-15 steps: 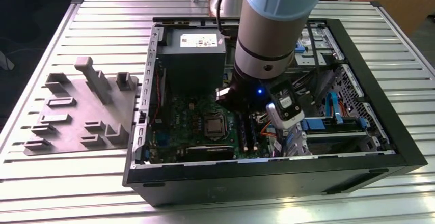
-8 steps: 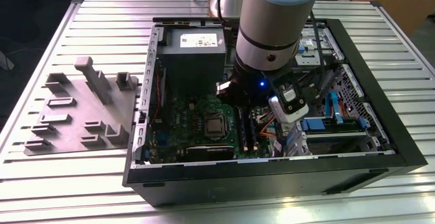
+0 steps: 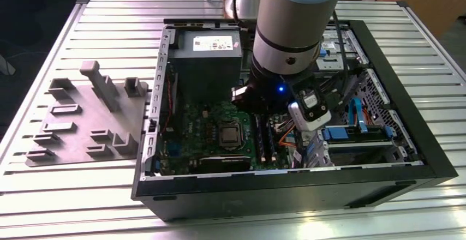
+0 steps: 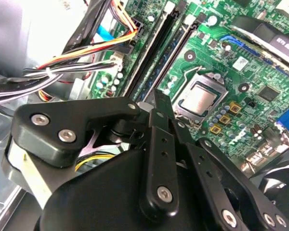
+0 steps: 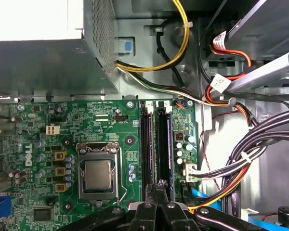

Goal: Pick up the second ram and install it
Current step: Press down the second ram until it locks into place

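While end effector (image 5: 160, 188) hovers, second ram (image 5: 163, 144) sits partly hidden.

You are looking at a silver slatted aluminium table (image 3: 109, 19) that carries everything in the exterior view. On it, toward the exterior view's left, lies a flat grey plastic fixture plate (image 3: 76, 121) with raised blocks. Just beside the plate, on the exterior view's right, sits an open black desktop computer case (image 3: 291, 193).
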{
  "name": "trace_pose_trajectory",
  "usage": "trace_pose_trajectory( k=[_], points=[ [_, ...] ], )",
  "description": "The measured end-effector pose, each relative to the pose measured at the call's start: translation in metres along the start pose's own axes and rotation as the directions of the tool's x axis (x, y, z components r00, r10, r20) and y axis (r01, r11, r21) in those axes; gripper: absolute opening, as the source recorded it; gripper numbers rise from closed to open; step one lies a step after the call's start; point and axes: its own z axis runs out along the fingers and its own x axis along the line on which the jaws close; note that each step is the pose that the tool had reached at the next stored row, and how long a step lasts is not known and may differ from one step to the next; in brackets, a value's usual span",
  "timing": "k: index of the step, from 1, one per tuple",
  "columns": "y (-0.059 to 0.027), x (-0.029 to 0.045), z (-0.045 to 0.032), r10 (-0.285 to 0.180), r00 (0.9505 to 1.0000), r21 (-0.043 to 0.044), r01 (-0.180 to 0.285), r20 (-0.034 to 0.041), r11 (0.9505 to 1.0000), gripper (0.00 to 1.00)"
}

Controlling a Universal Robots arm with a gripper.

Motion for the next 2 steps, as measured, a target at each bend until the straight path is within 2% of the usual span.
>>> trace_pose_trajectory(
  k=[2],
  points=[
    [0.0000,0.0000,-0.0001,0.000,1.0000,-0.0001,0.000,0.0000,1.0000,0.10]
  ],
)
